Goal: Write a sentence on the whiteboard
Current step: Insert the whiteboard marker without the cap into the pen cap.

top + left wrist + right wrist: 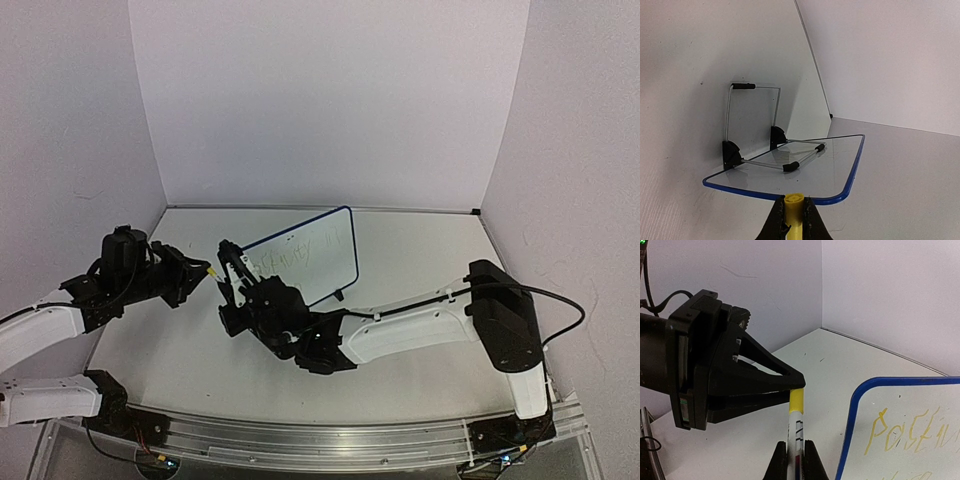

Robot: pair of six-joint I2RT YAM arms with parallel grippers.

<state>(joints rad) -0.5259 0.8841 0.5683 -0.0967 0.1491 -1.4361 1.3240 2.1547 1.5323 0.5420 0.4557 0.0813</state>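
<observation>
The counter (420, 250) carries the whiteboard (322, 262) near its middle, just beyond both grippers. The board stands propped on its wire stand (752, 125), leaning back a little, its written face turned toward the arm bases. Its long axis runs across the counter from near-left to far-right, with the short edges going up. The sentence (912, 432) is already on it, thin yellow-green letters following that same long axis, so I judge the step in hand to be capping the marker rather than writing.

The left gripper (793, 214) is clamped on the yellow cap (793, 201). The right gripper (795, 455) is closed around the marker (796, 432) low on its white barrel. In the right wrist view the cap and barrel sit in one line, meeting just left of the board's blue edge; I cannot tell whether the cap is fully seated.

To do this well I want both grips held firm and the push kept straight along the barrel — any sideways angle would jam the cap or twist the marker in the fingers. I would also steer clear of the board's corner, which is close enough to knock — a bump could tip it off the stand.
</observation>
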